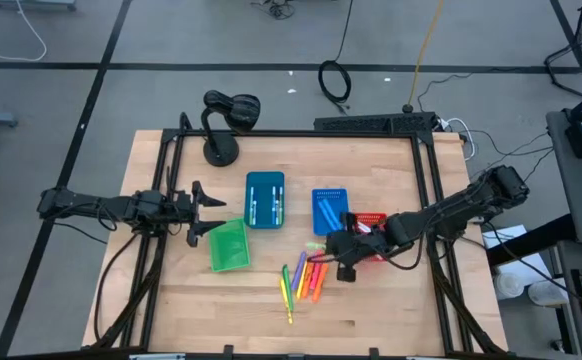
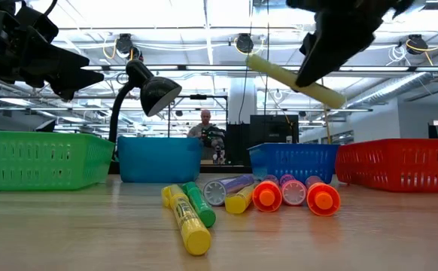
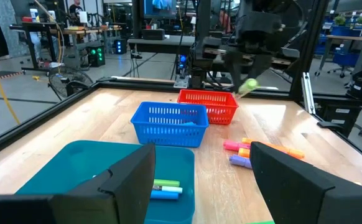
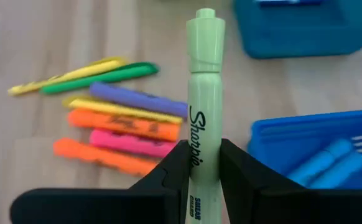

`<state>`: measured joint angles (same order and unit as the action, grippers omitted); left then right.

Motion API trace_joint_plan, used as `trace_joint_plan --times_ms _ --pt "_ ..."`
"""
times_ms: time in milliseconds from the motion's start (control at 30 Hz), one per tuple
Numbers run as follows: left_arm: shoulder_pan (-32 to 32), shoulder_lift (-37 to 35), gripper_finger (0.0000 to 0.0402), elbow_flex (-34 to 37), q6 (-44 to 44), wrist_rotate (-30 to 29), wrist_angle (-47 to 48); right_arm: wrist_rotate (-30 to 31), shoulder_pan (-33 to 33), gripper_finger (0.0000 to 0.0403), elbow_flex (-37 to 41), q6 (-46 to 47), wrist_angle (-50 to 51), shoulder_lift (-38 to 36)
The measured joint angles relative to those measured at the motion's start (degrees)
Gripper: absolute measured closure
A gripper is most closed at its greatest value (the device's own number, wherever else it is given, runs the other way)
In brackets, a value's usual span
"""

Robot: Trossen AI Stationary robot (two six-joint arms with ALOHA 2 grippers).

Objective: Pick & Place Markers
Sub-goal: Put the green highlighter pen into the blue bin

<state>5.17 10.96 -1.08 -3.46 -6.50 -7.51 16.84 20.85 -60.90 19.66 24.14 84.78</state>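
Your wooden table (image 1: pixel 171 300) carries four bins: the green bin (image 1: pixel 228 245) nearest the left arm, the teal bin (image 1: pixel 265 199) beside it with a few markers inside, the blue bin (image 1: pixel 328 208) next along, and the red bin (image 1: pixel 374 222) partly under the right arm. A black desk lamp (image 1: pixel 223 120) stands at the far edge.

Your left claw (image 1: pixel 199 210) hangs released, jaws wide apart, just beside the green bin and gripping nothing.

Your right claw (image 4: pixel 201 163) is clenched on a pale green highlighter (image 4: pixel 204 93), pinching its lower barrel so that the cap end sticks out beyond the fingertips. In the low view the highlighter (image 2: pixel 294 81) is tilted and well clear of the table, above the loose markers.

The loose markers (image 1: pixel 306 280) lie on the table in front of the teal and blue bins: orange, pink, purple, yellow and green ones close together, some touching.
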Motion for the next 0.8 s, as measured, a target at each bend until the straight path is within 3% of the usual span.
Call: trace_joint_plan --times_ms 200,533,667,800 --pt "0.0 0.01 0.0135 0.0 0.0 0.0 0.0 5.67 -3.25 0.0344 0.04 0.38 -0.33 -0.01" --pt "0.0 0.02 0.0135 -0.02 -0.02 0.0 0.0 8.77 -11.48 0.0344 6.3 0.46 -8.62 -0.03" --pt "0.0 0.02 0.0135 0.0 0.0 0.0 0.0 14.53 -14.73 0.0344 6.64 6.47 -4.14 -0.09" --pt "0.0 0.02 0.0135 0.0 0.0 0.0 0.0 14.11 -18.45 0.0344 6.67 12.03 0.49 -0.01"
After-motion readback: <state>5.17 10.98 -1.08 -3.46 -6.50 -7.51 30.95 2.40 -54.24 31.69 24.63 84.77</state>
